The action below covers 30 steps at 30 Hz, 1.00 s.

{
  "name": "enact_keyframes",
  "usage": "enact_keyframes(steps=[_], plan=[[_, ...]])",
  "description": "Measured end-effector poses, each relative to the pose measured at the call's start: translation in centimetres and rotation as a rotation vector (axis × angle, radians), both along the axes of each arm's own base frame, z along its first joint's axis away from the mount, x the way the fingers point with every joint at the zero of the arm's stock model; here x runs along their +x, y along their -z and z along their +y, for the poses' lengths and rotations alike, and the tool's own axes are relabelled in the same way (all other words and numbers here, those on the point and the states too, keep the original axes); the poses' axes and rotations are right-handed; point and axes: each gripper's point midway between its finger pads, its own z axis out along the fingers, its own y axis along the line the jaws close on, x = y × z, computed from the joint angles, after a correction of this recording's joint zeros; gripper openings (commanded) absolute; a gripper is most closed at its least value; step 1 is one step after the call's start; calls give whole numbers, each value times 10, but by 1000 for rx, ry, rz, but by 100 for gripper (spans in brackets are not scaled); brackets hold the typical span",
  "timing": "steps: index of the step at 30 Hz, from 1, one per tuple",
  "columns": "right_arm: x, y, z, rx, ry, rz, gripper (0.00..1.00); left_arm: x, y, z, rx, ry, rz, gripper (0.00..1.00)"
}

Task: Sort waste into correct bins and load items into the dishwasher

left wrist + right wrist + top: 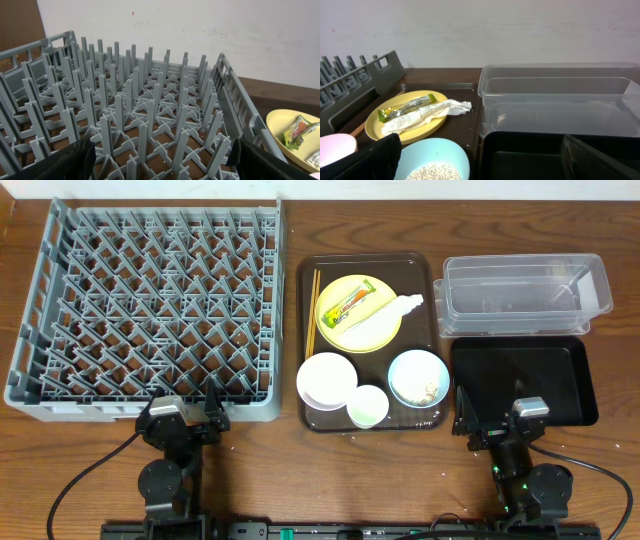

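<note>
Two Arms, Jaws Wide, at the Near Edge of the Bench

Both arms stood at the near edge of the wooden bench (290,480). The left jaws, carried by the left arm (165,475), were spread wide and held nothing. They were poised at the near wall of the grey dish rack (160,290), which filled the left part of the bench. The left wrist view looked out between two dark fingers (65,160) across rows of upright pegs. The right jaws, on the right arm (535,490), likewise stood wide apart and unladen, at the near left corner of the shallow black tray (530,375). Behind that tray, touching it or just beside it, stood the clear plastic tub (520,264).

Between the rack and the two bins lay the dark brown serving tray (425,270), which carried every item and all the waste. At its far end sat the yellow plate (375,338). The green-and-orange snack wrapper (348,302) and the white crumpled tissue (385,313) lay on the plate, and one end of the tissue trailed past the plate's right rim. The wooden chopsticks (313,310) lay side by side along the tray's left edge, just beside the plate. At the near end stood three vessels. The white bowl (327,378) was on the left. The small white cup (368,405) was in the middle, nearest the arms and close against the white bowl. The light blue bowl (405,368) was on the right and held the pale rice-like crumbs (430,390).
</note>
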Motion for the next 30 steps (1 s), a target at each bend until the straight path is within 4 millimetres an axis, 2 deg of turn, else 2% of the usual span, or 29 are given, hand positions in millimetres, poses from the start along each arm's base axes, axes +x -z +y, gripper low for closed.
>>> enact_keyframes(steps=[30], plan=[[0, -5, 0, 0, 0, -19, 99, 0, 0, 0, 0, 0, 0, 89]])
